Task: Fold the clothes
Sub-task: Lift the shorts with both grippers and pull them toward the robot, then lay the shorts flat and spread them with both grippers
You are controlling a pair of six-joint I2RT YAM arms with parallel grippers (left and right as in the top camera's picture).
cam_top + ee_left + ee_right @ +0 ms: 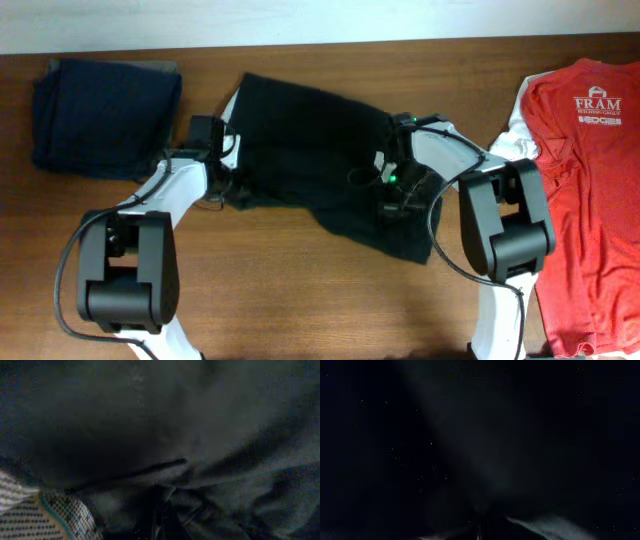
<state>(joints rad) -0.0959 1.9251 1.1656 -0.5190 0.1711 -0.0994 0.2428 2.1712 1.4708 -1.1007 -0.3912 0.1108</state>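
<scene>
One wooden table (300, 300) carries everything. The black shorts (300, 140) lie spread and slanted across its middle, running from near the far edge down toward the right. A red T-shirt (590, 200) lies along the right edge, and a dark blue folded pile (100, 120) sits in the far left corner. My left gripper (228, 178) is closed tight at the shorts' left edge, and my right gripper (392, 198) is closed tight on their right part. Dark cloth fills both wrist views, and I cannot tell whether any is pinched.

Rumpled black clothes (300, 140), spread diagonally
</scene>
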